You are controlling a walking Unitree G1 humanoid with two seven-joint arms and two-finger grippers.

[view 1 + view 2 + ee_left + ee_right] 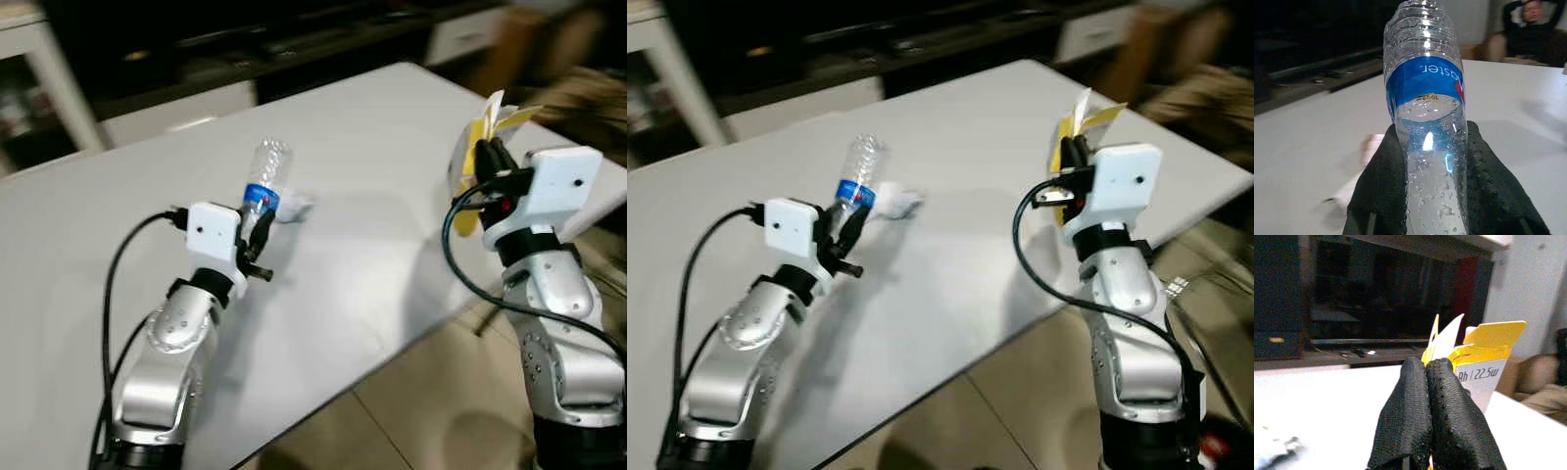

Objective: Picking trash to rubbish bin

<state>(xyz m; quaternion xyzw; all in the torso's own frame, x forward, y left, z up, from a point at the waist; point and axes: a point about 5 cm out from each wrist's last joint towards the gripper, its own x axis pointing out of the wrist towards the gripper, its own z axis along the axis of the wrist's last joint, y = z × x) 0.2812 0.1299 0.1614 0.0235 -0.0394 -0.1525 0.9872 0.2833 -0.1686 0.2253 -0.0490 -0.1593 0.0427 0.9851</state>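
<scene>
The bottle point(265, 180) is clear plastic with a blue label; beads of water cling inside its wall, and whether any liquid stands in it cannot be told; it is held above the white table point(392, 147), its long axis tilted up and away from the robot, the ribbed end farthest from the wrist; the left gripper point(259, 231) has its two black fingers point(1383, 191) closed against either side of the bottle's lower part, the bottle filling the gap between them; just beyond the bottle a crumpled white scrap point(294, 207) lies on the table. The yellow-and-white carton point(1484, 362) has its flaps open and pointing upward; the right gripper point(1432, 401) pinches it with fingers pressed tight together, holding it upright over the table's right edge.
</scene>
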